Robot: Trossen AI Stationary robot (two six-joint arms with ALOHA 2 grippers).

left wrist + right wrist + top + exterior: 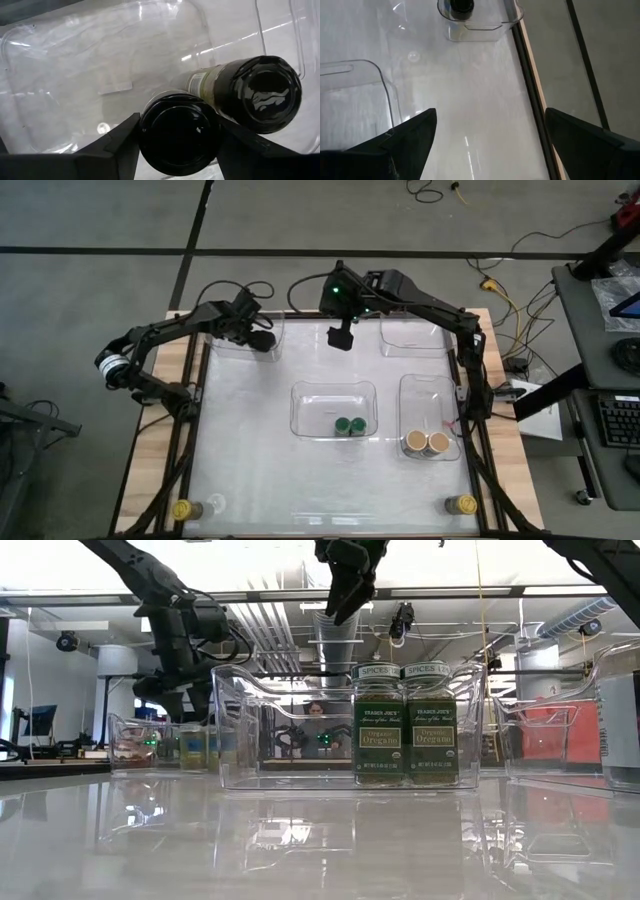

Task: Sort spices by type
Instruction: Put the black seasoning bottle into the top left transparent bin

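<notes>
Black-lidded jar (176, 131) sits between left claw (175, 150) fingers

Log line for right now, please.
left gripper: opening around black-lidded jar, in far-left tray | right gripper: open, empty

Four clear trays sit on the white table (250, 460): two at the far edge (240, 340) (415, 335), one in the middle (333, 395), one to its right (430, 405). A keyboard (620, 420) lies on a desk (590, 310) beside the table, and cables (500, 290) trail on the floor. In the low view, what seems to be a person (316, 712) shows faintly through the plastic.
</notes>
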